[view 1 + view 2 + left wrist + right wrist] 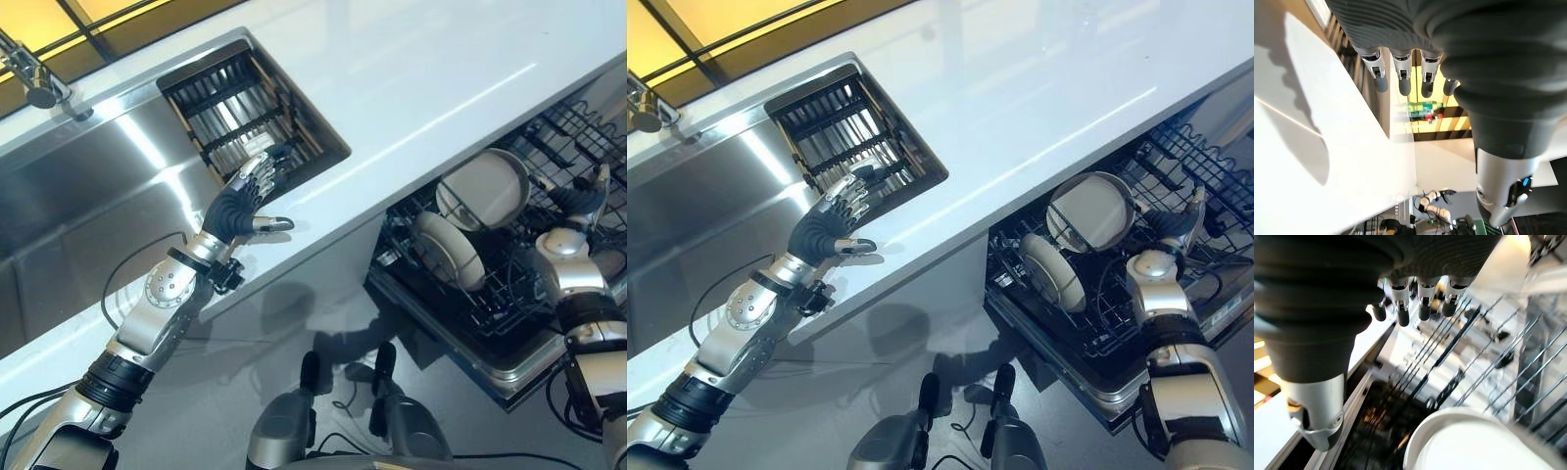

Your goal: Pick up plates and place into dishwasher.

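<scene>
Plates: none lies on the desk (411, 69); two stand on edge in the dishwasher rack (509, 323), the upper plate (483, 188) and lower plate (449, 250), just beside the right hand (586, 199) (fingers relaxed, empty). Left hand (245, 201), released, reaches toward the sink basket (245, 108) just beyond its fingertips.
</scene>
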Tool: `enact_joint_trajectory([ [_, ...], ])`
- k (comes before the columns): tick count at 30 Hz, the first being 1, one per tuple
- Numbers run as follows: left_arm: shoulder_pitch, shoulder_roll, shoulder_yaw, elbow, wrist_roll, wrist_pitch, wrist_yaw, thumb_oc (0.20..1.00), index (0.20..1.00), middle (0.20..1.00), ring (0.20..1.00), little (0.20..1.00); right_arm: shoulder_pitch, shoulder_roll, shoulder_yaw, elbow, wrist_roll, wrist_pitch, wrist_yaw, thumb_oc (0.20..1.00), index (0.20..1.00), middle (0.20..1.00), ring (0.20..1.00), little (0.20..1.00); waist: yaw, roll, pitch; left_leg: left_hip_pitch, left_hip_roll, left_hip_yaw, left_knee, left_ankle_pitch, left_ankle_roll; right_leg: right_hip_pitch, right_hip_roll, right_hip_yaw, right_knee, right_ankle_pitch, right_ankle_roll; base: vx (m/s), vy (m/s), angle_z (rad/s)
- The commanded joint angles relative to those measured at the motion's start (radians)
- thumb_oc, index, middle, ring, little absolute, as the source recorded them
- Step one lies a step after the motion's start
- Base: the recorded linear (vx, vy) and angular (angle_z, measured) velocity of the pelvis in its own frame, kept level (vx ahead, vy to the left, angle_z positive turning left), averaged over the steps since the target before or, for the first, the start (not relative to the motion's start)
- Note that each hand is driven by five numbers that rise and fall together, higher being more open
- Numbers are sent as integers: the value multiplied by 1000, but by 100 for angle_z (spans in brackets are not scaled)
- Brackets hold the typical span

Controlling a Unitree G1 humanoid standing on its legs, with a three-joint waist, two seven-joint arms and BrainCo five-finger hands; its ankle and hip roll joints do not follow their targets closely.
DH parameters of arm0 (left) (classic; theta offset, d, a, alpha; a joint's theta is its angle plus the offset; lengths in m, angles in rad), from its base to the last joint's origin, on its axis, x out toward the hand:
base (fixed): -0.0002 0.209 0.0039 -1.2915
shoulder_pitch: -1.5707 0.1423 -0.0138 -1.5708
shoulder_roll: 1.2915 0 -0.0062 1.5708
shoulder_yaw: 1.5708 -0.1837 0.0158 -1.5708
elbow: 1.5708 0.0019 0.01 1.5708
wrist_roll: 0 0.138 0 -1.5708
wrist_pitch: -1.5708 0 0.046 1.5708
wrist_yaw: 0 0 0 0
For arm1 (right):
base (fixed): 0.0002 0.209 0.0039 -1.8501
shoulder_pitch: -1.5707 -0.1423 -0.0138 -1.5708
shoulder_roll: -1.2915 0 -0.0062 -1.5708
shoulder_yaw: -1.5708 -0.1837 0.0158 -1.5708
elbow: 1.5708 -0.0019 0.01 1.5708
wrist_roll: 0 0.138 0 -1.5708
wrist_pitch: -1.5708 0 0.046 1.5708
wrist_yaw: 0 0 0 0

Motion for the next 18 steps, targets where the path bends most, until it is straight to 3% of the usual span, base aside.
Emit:
enact_joint_trajectory([
  [1,37,-48,-19,-44,26,-56,7,1000,1000,1000,1000,1000,40,4,-18,-73,-55,-88,-92,1000,1000,1000,1000,1000,-15,2,-63,-85,-29,87,107,-106,48,11,26,-4,140,-186,4,16,47,-9],
  [3,29,-54,-24,-42,22,-50,8,1000,1000,1000,1000,1000,46,8,-26,-69,-39,-79,-75,1000,1000,1000,1000,1000,-14,0,-55,-109,-28,87,178,-129,53,-4,17,-14,213,-220,-6,-13,51,-15],
  [7,24,-73,-9,-42,-5,-23,-37,1000,1000,1000,1000,1000,75,16,-52,-8,81,-68,14,1000,1000,1000,1000,1000,-3,-16,-1,-200,-20,109,474,-263,78,-56,-32,-61,470,-325,-42,19,28,-3],
  [10,15,-93,-21,-30,-1,-10,-37,1000,1000,1000,1000,1000,57,30,-69,75,138,-80,82,1000,1000,1000,1000,1000,7,-11,30,-281,-30,98,652,-352,104,-117,-63,-62,649,-398,-63,-14,17,3],
  [18,-14,-92,-57,16,4,-4,2,1000,1000,1000,1000,1000,-63,0,-81,280,246,-10,194,1000,1000,1000,1000,1000,30,19,65,-403,-52,77,859,-426,130,-257,-108,-43,920,-501,-88,-7,32,4],
])
